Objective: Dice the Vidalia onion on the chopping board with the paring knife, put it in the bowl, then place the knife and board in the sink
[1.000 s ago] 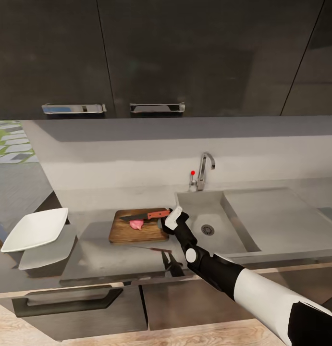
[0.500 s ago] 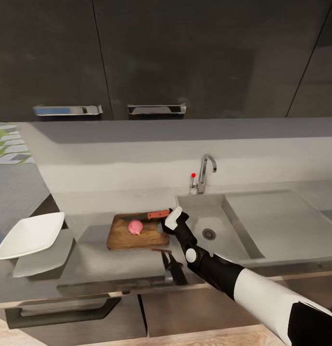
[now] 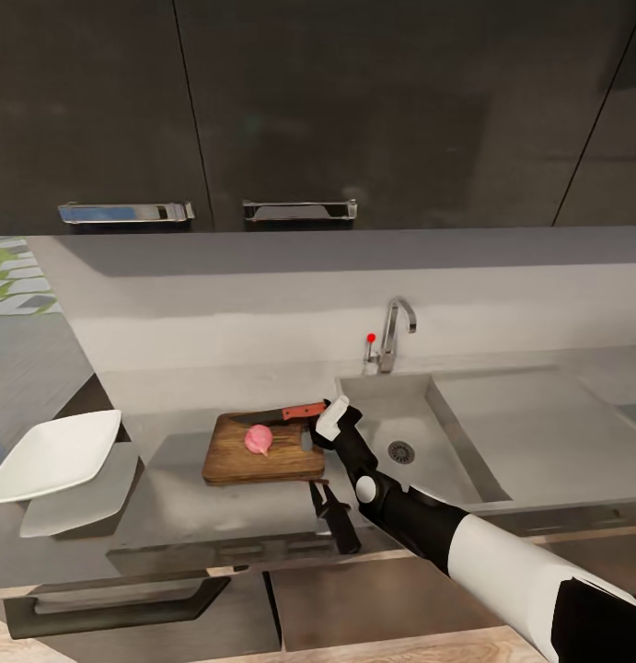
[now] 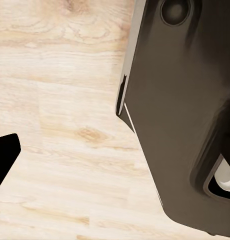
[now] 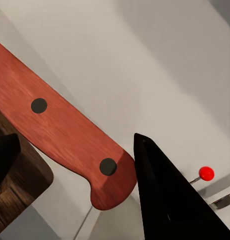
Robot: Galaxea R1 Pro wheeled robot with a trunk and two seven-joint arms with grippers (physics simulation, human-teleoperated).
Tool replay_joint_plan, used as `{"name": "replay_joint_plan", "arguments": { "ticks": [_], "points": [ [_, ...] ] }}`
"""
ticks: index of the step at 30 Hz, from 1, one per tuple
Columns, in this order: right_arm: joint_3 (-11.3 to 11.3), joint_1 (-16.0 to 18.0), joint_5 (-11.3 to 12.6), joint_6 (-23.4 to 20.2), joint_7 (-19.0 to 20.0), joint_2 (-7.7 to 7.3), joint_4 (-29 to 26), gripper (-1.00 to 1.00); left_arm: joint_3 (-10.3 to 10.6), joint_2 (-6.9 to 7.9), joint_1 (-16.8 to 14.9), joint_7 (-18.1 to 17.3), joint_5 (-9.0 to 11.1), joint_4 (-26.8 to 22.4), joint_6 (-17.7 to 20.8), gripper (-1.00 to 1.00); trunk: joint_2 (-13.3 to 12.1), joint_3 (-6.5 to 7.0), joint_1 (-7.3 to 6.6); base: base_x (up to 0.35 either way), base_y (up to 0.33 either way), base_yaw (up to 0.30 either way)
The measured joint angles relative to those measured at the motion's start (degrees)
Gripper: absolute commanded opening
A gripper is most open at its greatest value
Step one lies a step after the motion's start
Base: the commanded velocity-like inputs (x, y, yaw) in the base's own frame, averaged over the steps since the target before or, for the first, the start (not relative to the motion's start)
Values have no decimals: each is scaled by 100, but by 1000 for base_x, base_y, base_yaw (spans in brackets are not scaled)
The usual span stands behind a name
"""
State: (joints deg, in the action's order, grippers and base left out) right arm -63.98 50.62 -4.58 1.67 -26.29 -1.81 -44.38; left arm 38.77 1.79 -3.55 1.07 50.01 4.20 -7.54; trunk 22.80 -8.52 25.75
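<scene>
Pink Vidalia onion [image 3: 259, 438], whole and round, not cut yet, on the middle of the brown chopping board [image 3: 235, 465]. Just behind it, above the board's far edge, the paring knife [image 3: 292, 413], held in the air, red handle [image 5: 60, 135] pointing toward the sink [image 3: 446, 460].

Right gripper [image 3: 310, 425] at that handle end, black fingers [image 5: 170, 200] one on each side of the handle, gripping it. Left gripper down low over the wooden floor [image 4: 60, 125]; cannot tell if its fingers are open or closed.

Could go wrong: squeezing only the very tip of the handle, so the knife tips or slips out. Could also bump the knife into the round onion and send it rolling off the board.

Around: grey tabletop [image 3: 216, 506] under the board, white bowl [image 3: 51, 456] well off to the left, well back from the front edge. Tap [image 3: 396, 331] with a tiny red knob [image 3: 371, 338] behind the sink. Nothing between fingers and handle.
</scene>
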Motion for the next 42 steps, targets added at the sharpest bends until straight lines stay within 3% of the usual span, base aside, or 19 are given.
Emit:
{"name": "replay_joint_plan", "arguments": {
  "ticks": [29,35,42],
  "points": [
    [-12,0,0,0,23,9,122,-100,0,0,0,0,5,0,0,100,0,0,0,0,0,0],
    [-123,4,-94,18,161,34,116,-100,0,2,1,0,8,0,0,100,3,2,-1,0,0,0],
    [-157,0,7,-1,298,35,220,-100,-2,8,0,0,8,0,0,100,0,0,0,0,0,0]
  ]
}}
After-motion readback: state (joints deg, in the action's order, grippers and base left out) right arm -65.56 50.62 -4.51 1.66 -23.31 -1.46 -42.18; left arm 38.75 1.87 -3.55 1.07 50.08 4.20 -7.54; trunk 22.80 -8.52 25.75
